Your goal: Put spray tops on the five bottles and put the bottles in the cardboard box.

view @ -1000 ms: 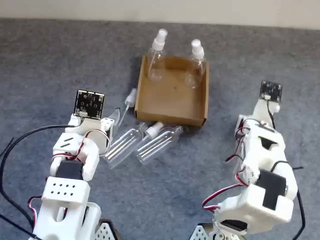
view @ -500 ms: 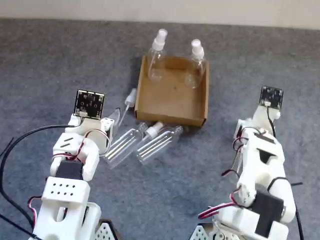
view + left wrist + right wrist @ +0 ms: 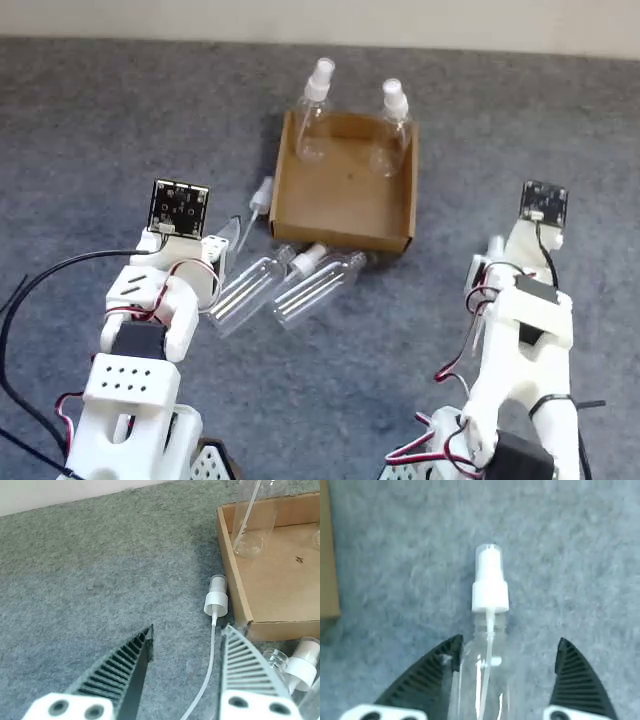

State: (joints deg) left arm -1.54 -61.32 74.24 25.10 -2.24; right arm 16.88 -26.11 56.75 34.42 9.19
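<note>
The cardboard box [image 3: 345, 215] lies mid-table with two capped bottles [image 3: 314, 118] [image 3: 390, 130] standing at its far wall. Two more clear bottles [image 3: 248, 288] [image 3: 320, 285] lie side by side in front of the box. A loose spray top [image 3: 262, 194] with its tube lies left of the box, and in the left wrist view this spray top [image 3: 216, 597] sits just ahead of my open left gripper [image 3: 189, 630]. My right gripper [image 3: 510, 641] is open, its jaws on either side of a lying bottle [image 3: 487, 680] fitted with a white spray top [image 3: 490, 585].
Grey carpet covers the table. The right arm [image 3: 530, 300] stands right of the box, the left arm [image 3: 165, 290] left of the lying bottles. A corner of the box [image 3: 327, 555] shows beside the right gripper. A pale wall runs along the far edge.
The right arm has drawn back and risen slightly over its bottle. The left arm and the bottles by the box have not moved.
</note>
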